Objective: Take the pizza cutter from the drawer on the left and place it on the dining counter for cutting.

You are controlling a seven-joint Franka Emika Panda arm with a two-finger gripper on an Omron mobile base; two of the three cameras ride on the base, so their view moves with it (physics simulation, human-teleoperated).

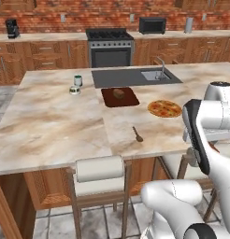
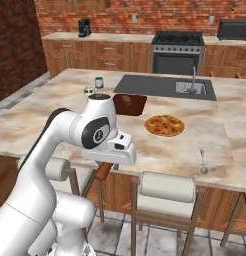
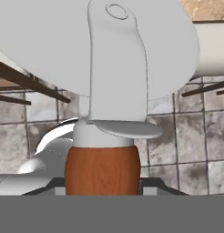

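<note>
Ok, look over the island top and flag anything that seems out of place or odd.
Two things stand out. A pizza lies straight on the dining counter with no plate or board under it, beside the cutting board. A brown-handled utensil lies loose near the front edge. The pizza cutter is in the gripper, above counter height.

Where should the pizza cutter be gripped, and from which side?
Grip the pizza cutter by its thick wooden handle, from above, pinching across its sides. The wide thin wheel offers no safe hold. The hand holds it so.
</note>
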